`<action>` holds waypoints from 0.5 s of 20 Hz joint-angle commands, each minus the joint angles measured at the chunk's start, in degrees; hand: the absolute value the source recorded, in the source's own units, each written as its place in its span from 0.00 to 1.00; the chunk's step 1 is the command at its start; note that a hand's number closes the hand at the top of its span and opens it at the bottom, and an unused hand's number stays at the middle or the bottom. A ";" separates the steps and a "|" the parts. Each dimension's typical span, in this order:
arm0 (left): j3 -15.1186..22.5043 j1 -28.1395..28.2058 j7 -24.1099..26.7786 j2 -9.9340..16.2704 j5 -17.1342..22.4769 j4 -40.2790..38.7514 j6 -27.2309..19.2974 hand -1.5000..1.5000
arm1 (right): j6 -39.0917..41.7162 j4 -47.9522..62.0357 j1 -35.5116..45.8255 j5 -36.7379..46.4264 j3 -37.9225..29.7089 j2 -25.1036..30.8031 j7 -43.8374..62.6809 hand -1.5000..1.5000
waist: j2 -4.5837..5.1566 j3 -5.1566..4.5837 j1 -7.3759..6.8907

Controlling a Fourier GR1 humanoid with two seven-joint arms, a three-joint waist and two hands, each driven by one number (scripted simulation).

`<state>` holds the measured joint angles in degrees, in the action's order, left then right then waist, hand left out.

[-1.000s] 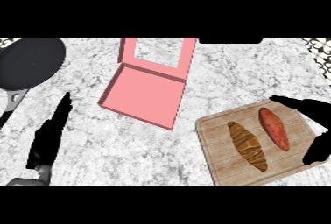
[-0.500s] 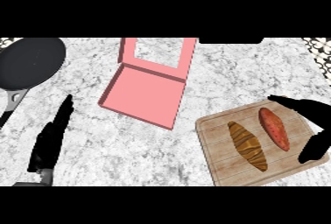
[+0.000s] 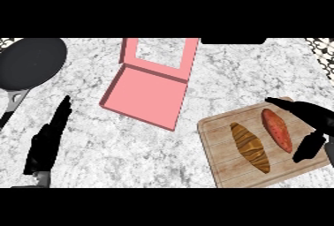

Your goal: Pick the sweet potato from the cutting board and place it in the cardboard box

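Sweet potato, reddish-orange, tapered [image 3: 276,129], on wooden cutting board [image 3: 222,161], touching brown croissant [image 3: 250,147] nearly. Right hand [image 3: 312,128] spread beside, grasping nothing. Risk: nudging croissant, missing pink box [image 3: 145,95]. Left hand [image 3: 47,140] straight, idle.

Right hand [image 3: 312,115] open around sweet potato [image 3: 276,129] on cutting board [image 3: 222,154].

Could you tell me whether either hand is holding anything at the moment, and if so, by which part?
Nothing is held. The right hand is open beside the sweet potato on the cutting board; the left hand rests open.
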<state>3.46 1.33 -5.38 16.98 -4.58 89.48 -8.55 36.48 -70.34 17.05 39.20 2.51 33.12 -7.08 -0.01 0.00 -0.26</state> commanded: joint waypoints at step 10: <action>-3.26 -1.78 -1.72 -2.80 -3.04 -0.27 3.04 0.50 | 0.69 2.67 -0.89 5.80 -0.78 -4.45 -2.51 1.00 | -0.01 0.00 0.16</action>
<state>0.46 0.30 -5.18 15.35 -6.54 88.60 -5.84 36.58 -67.71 17.21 44.48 2.31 30.47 -9.58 -0.01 -0.01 -0.18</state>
